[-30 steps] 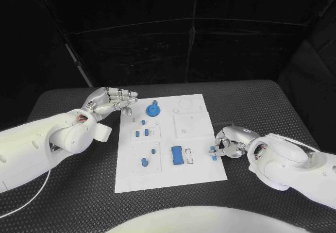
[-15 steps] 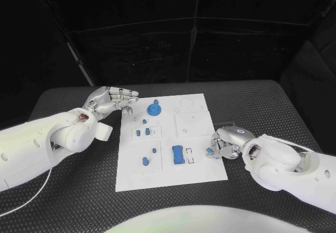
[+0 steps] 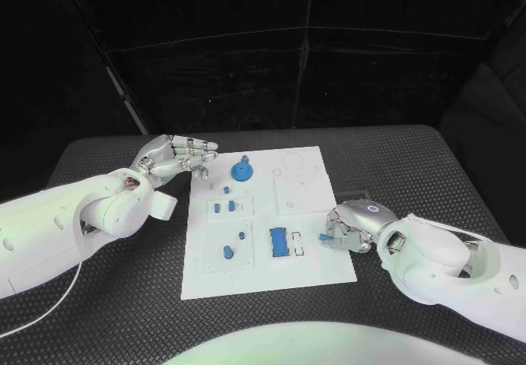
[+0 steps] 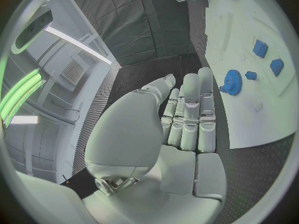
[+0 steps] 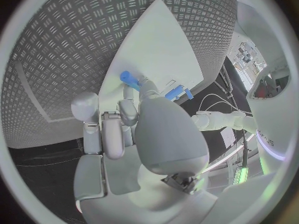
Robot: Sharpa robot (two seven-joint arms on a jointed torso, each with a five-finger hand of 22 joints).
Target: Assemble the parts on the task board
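The white task board [image 3: 270, 280] lies in the middle of the table. On it are a round blue gear [image 3: 240, 170], small blue pieces [image 3: 228, 206] and a long blue block [image 3: 278, 242]. My right hand [image 3: 351, 224] moves in the air at the board's right edge and pinches a small blue part [image 3: 325, 236]. In the right wrist view that part [image 5: 129, 78] sticks out from the fingertips, just over the board [image 5: 156, 45]. My left hand [image 3: 175, 158] hovers at the board's far left corner, holding nothing. In the left wrist view its fingers [image 4: 190, 114] lie straight side by side, near the gear [image 4: 232, 81].
Black ribbed matting [image 3: 416, 167] covers the table around the board. A white square tag [image 3: 164, 206] hangs at my left wrist, beside the board's left edge. Dark curtains close off the back.
My right hand has turned and shifted slightly left over the board's edge, carrying the small blue part with it. The left hand has stayed put.
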